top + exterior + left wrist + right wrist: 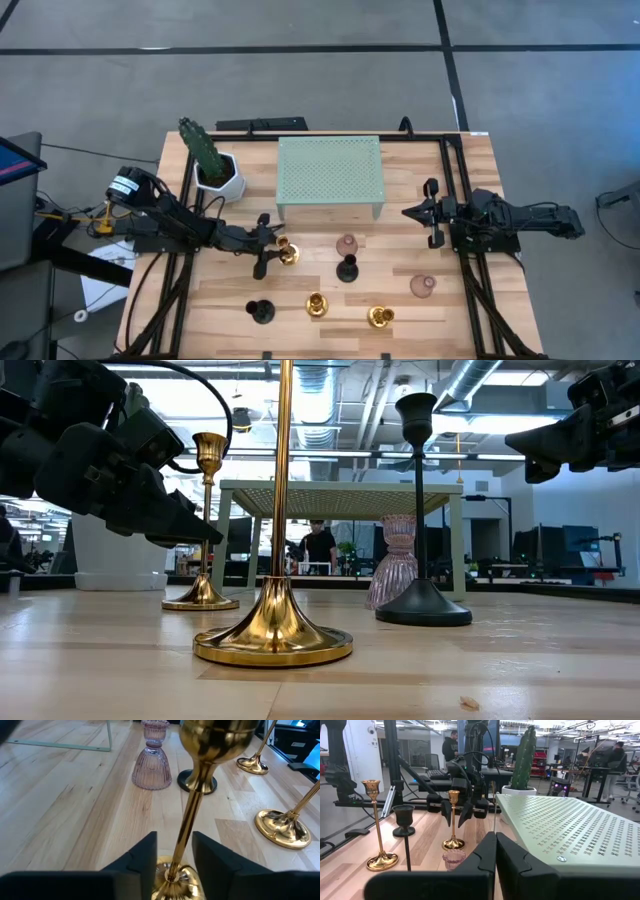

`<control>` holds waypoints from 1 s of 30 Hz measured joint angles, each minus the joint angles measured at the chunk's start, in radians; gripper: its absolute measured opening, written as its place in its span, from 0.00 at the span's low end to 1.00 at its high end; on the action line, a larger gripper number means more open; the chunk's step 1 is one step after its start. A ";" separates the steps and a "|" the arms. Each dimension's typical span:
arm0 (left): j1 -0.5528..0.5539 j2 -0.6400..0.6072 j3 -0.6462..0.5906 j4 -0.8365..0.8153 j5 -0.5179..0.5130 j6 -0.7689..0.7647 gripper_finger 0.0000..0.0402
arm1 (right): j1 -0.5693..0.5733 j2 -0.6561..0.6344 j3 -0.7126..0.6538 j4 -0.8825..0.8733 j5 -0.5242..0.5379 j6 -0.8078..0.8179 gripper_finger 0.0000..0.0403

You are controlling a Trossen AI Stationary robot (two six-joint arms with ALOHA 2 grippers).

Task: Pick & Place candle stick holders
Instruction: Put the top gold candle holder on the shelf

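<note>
Left gripper (272, 247) straddles a gold candle stick holder (288, 252) standing mid-table before the perforated stand (329, 170); fingers (145, 855) parted, stem between, untouched. Right gripper (425, 212) shut, empty, near right edge.

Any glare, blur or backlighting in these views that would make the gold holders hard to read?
Low view: bright ceiling lights and windows backlight the scene; the near shiny gold candle stick holder mirrors them on its base. Left wrist view: the gold holder's cup looms close and soft above the left gripper fingers. High view: even light, small highlights only.
</note>
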 joint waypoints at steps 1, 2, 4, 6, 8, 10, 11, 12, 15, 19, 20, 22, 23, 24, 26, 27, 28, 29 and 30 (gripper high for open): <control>0.000 0.000 0.000 0.000 0.000 0.000 0.25 | 0.000 0.000 0.000 0.000 0.000 0.000 0.00; 0.000 0.000 0.000 0.000 0.000 0.000 0.22 | 0.000 0.000 0.000 0.000 0.000 0.000 0.00; 0.000 0.000 0.000 0.000 0.000 0.000 0.18 | 0.000 0.000 0.000 0.000 0.000 0.000 0.00; 0.000 0.000 0.000 0.000 0.000 -0.002 0.13 | 0.000 0.000 0.000 0.000 0.000 0.000 0.00; 0.000 0.000 0.000 0.001 -0.001 -0.010 0.09 | 0.000 0.000 0.000 0.000 0.000 0.000 0.00; 0.000 -0.001 0.000 0.005 -0.003 -0.028 0.06 | 0.000 0.000 0.000 0.000 0.000 0.000 0.00; 0.000 -0.001 0.000 0.004 -0.003 -0.036 0.05 | 0.000 0.000 0.000 0.000 0.000 0.000 0.00; 0.000 -0.001 0.000 0.005 -0.003 -0.052 0.04 | 0.000 0.000 0.000 0.000 0.000 0.000 0.00; 0.000 -0.002 0.001 0.007 -0.003 -0.103 0.05 | 0.000 0.000 0.000 0.000 0.000 0.000 0.00; 0.000 -0.002 0.001 0.007 -0.002 -0.130 0.06 | 0.000 0.000 0.000 0.000 0.000 0.000 0.00; 0.000 -0.002 0.001 0.007 -0.002 -0.130 0.06 | 0.000 0.000 0.000 0.000 0.000 0.000 0.00; 0.000 -0.002 0.001 0.006 -0.002 -0.130 0.04 | 0.000 0.000 0.000 0.000 0.000 0.000 0.00; -0.001 -0.002 0.001 0.006 -0.003 -0.130 0.04 | 0.000 0.000 0.000 0.000 0.000 0.000 0.00; -0.003 -0.002 0.001 0.006 -0.003 -0.130 0.03 | 0.000 0.000 0.000 0.000 0.000 0.000 0.00; -0.006 -0.002 0.001 0.005 -0.003 -0.130 0.04 | 0.000 0.000 0.000 0.000 0.000 0.000 0.00; -0.008 -0.002 0.001 0.005 -0.005 -0.130 0.04 | 0.000 0.000 0.000 0.000 0.000 0.000 0.00; -0.010 -0.002 0.001 0.004 -0.010 -0.131 0.04 | 0.000 0.000 0.000 0.000 0.000 0.000 0.00; -0.012 -0.002 0.001 0.004 -0.018 -0.131 0.04 | 0.000 0.000 0.000 0.000 0.000 0.000 0.00; -0.012 -0.002 0.001 0.003 -0.024 -0.132 0.04 | 0.000 0.000 0.000 0.000 0.000 0.000 0.00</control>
